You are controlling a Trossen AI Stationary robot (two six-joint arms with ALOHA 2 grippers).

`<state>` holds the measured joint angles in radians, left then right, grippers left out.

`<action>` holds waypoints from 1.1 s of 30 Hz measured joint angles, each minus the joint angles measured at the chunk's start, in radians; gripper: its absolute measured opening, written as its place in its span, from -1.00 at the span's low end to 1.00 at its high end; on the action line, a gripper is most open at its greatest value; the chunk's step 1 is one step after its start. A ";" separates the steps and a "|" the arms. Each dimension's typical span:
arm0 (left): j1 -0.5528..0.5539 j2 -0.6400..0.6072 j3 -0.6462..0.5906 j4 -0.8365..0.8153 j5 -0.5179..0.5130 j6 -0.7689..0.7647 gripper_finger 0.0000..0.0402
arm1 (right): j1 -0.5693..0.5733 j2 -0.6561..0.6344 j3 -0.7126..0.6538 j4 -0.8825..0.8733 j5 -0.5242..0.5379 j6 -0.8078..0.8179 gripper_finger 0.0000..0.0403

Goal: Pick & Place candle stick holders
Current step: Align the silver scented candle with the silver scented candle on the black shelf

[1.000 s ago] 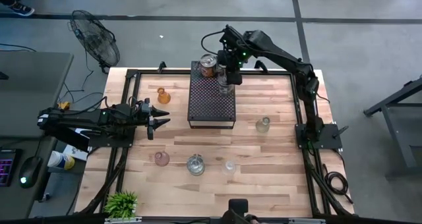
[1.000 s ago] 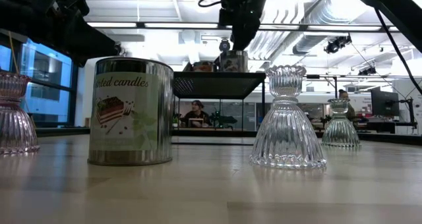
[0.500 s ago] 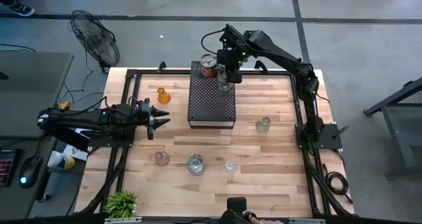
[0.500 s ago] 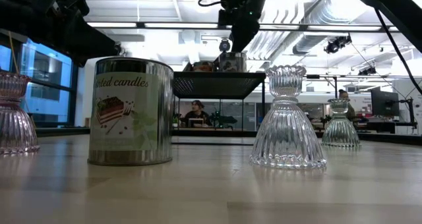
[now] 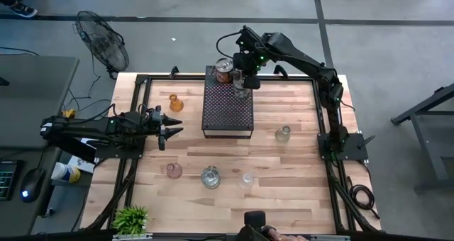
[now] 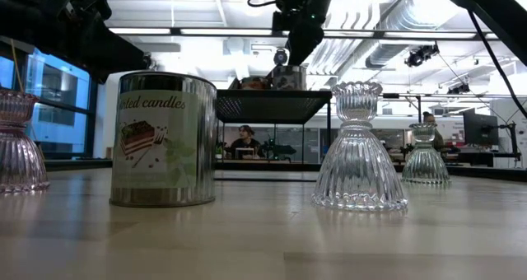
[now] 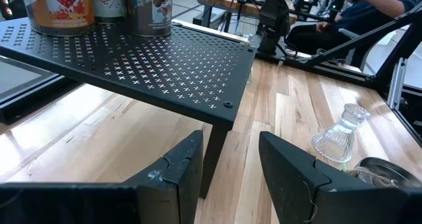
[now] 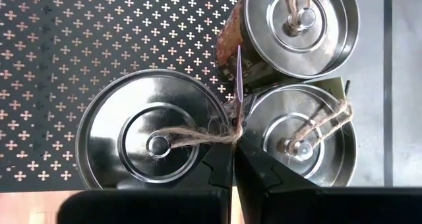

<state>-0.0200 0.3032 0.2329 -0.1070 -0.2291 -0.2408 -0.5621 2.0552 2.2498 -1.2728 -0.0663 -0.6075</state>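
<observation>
My right gripper [image 8: 234, 159] hangs over the far end of the black perforated tray [image 5: 228, 108], above three lidded candle tins [image 8: 153, 138] tied with twine, and is shut on twine. My left gripper [image 7: 227, 163] is open and empty at the table's left, level with the tray's near end. The holders stand on the wood by their bases: an amber one [image 5: 175, 103] left of the tray, a pinkish one [image 5: 174, 171] and a clear one [image 5: 246, 178] near the front, and a clear one [image 5: 284, 134] right of the tray. My right gripper pinches the twine [image 8: 224, 134] of the left silver tin's lid between its two fingers, where the strand runs off the lid's rim beside a thin paper tag [image 8: 238, 76]. The fingers come from above, pointing down. In the low view the tin [image 6: 290, 76] stands upright on the tray.
Another candle tin [image 5: 211, 177] stands on the wood between the pinkish and clear holders. A small green plant [image 5: 131, 218] sits at the near left corner. A black frame runs along the table's edges. A person sits in the room beyond the table [image 6: 244, 140].
</observation>
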 joint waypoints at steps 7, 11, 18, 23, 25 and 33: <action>0.000 0.000 0.000 0.000 0.000 0.000 -0.28 | 0.000 0.000 0.000 0.000 0.012 0.004 -0.74; 0.000 0.000 0.000 0.000 0.000 0.000 -0.28 | 0.000 0.000 0.000 0.000 0.012 0.019 -0.52; 0.000 0.000 0.000 0.000 0.000 0.000 -0.28 | 0.000 -0.028 0.000 0.013 0.027 0.035 -0.36; 0.000 0.000 0.000 0.000 0.000 0.000 -0.28 | 0.000 -0.078 0.000 0.018 0.034 0.054 -0.35; 0.000 0.000 0.000 0.000 0.000 0.000 -0.28 | 0.002 -0.103 0.000 0.016 0.030 0.080 -0.36; 0.000 0.000 0.000 0.000 0.000 0.011 -0.28 | 0.014 -0.191 0.000 -0.033 -0.019 0.136 -0.36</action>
<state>-0.0199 0.3032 0.2329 -0.1071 -0.2291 -0.2298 -0.5485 1.8641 2.2498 -1.3062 -0.0857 -0.4713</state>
